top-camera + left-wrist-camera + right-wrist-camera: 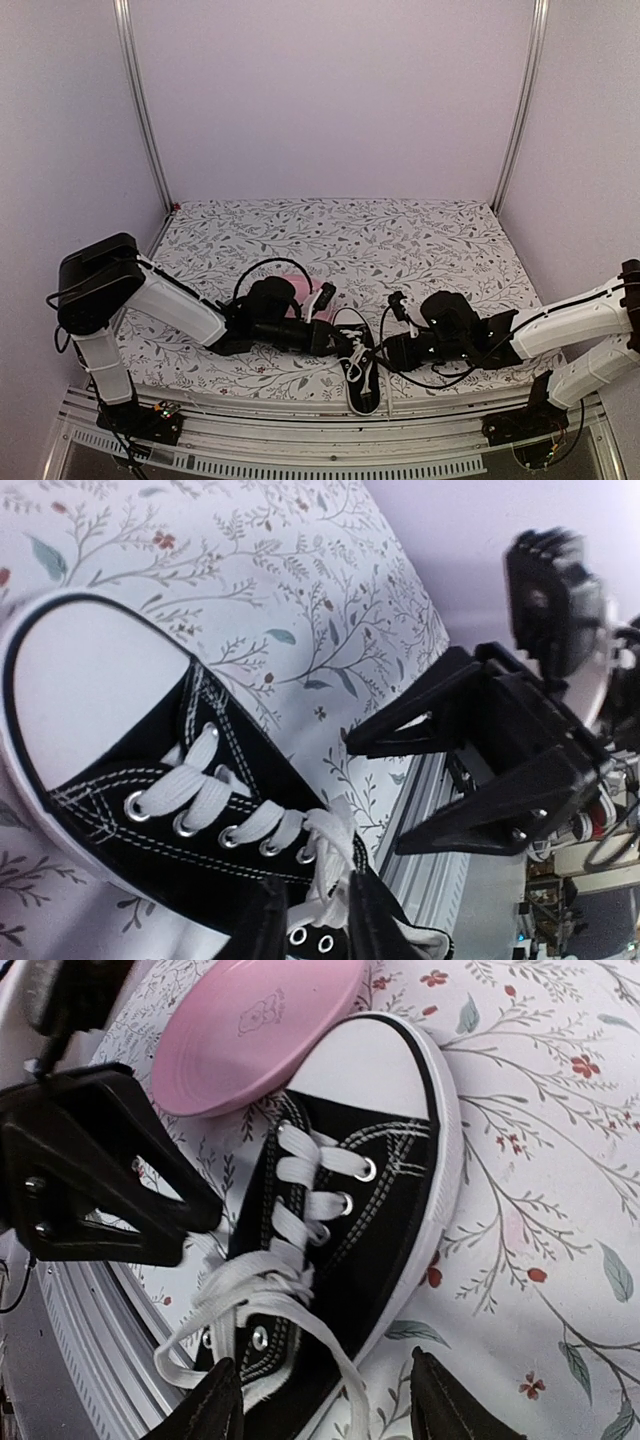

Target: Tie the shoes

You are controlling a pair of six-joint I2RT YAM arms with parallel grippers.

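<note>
Item: black low-top canvas sneaker with white rubber sole (358,368), at the near edge of the floral tablecloth (420,240), heel nearest, between both grippers.
Left gripper (318,905): jaws narrow, opening, empty.
Right gripper (320,1365): jaws wide, empty.
Step, judged: gathering laces. Next, the right takes a strand.
Round pink plate (260,1030) beside the toe: clear from the right wrist, mostly hidden from above.
</note>
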